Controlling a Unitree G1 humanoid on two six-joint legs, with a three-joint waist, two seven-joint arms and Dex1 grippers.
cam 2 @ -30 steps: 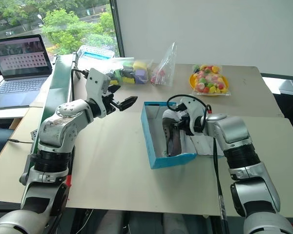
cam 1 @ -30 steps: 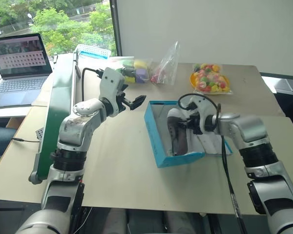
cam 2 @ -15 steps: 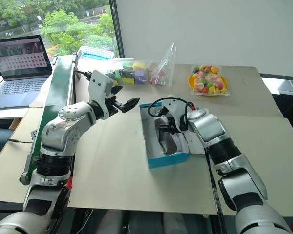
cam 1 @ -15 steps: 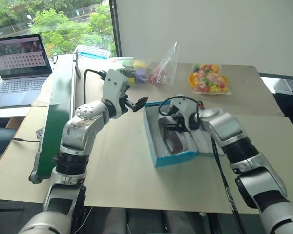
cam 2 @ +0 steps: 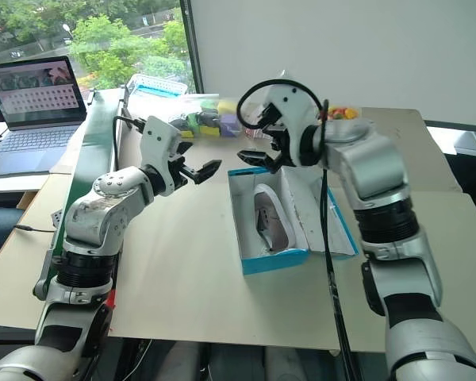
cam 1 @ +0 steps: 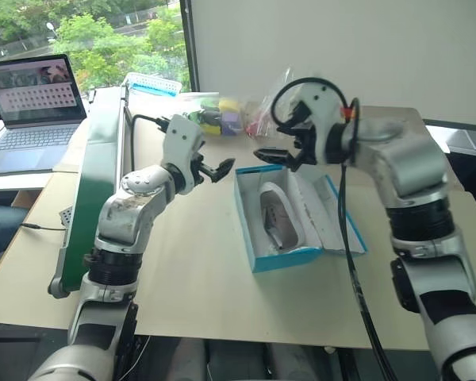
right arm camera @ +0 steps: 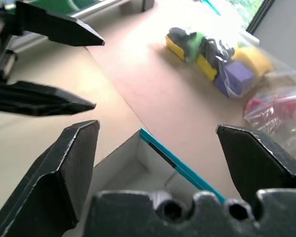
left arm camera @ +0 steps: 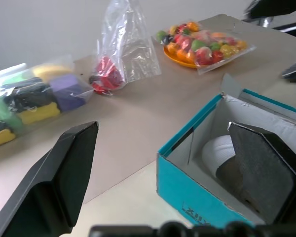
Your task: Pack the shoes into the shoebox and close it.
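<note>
Though above the shoebox (cam 1: 258, 238), right pincer (cam 1: 274, 155) wide, empty.

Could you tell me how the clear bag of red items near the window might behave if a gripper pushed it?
The clear bag of red items looks like thin crinkled film, so it would probably crumple rather than slide stiffly. Its tall empty top would likely flop over. The red contents sit low, so it seems light and bottom-weighted.

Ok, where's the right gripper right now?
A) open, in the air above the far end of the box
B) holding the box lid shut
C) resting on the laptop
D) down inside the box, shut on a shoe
A: the right gripper hangs open and empty above the far end of the blue box, where a shoe lies inside.
</note>
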